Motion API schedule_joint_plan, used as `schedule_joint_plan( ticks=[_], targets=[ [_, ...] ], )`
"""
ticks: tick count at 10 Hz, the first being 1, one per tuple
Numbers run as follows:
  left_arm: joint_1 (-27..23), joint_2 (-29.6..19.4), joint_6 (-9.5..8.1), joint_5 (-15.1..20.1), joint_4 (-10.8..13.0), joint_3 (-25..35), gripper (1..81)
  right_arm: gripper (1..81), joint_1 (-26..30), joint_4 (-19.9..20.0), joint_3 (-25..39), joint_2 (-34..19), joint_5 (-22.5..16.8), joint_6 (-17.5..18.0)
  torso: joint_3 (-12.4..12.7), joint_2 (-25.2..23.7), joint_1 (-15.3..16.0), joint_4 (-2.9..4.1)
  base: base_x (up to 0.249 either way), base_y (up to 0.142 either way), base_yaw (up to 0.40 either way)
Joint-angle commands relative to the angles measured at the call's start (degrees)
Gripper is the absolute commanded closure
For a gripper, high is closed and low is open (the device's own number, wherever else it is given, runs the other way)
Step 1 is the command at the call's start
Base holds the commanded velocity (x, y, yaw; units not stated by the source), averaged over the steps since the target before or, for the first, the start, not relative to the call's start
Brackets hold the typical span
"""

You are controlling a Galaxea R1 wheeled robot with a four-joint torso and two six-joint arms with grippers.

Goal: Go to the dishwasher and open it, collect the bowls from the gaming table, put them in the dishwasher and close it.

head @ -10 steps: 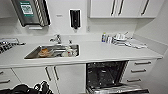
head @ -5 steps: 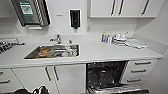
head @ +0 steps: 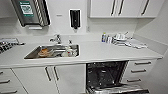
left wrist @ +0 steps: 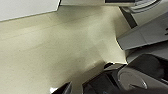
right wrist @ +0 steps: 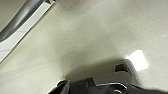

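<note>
- Steel-fronted dishwasher (head: 106, 76) stands open under the worktop's (head: 100, 52) right end, racks showing.
- Jaws: cannot tell, either arm.
- Arm parts gone from view since the earlier frame.

Left wrist: dark rounded housings and a grey angled panel of the robot's own body (left wrist: 140, 40) crowd one side of the wrist view; the wrist hangs low above pale speckled floor, camera turned downward. State of the left gripper: cannot be made out.

Right wrist: dark curved body parts with a pale rounded casing (right wrist: 125, 72) lie along one edge of the wrist view; the wrist likewise hangs low over the floor, facing down. State of the right gripper: cannot be made out.
</note>
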Motion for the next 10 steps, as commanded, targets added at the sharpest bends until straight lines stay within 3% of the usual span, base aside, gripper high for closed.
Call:
schedule_joint_plan(
  ticks=[1,3,4,6,7,10],
  targets=[
    [11.7,0.1,-0.03,-13.2,4.3,-7.7,1.0,1.0,-3.8,-0.2,6.5,-4.0,5.8,-15.1,0.0,0.0,0.0,0.00,0.000,0.000,0.000],
    [18.6,3.3,-0.11,-17.5,4.2,-12.6,1.0,1.0,-8.4,-0.2,6.7,-3.6,8.9,-20.0,0.0,0.0,0.0,0.00,0.000,0.000,0.000],
    [21.0,5.2,-0.20,-17.8,4.0,-15.0,1.0,1.0,-10.0,-0.1,6.7,-3.2,9.4,-21.3,0.0,0.0,0.0,0.00,0.000,0.000,0.000],
    [24.3,7.5,-0.03,-17.9,4.2,-17.0,1.0,1.0,-12.5,-0.3,6.2,-1.5,10.4,-21.9,0.0,0.0,0.0,0.00,0.000,0.000,0.000],
    [25.4,8.3,-0.03,-17.9,4.3,-17.4,1.0,1.0,-14.1,-1.5,5.2,0.0,10.4,-21.9,0.0,5.7,-3.7,0.00,0.000,0.000,0.000],
    [28.5,12.5,-0.03,-17.9,4.2,-23.0,1.0,1.0,-17.6,-2.2,-2.2,5.6,11.0,-21.6,0.1,8.6,-5.7,0.00,0.000,0.000,0.000]
  ],
)
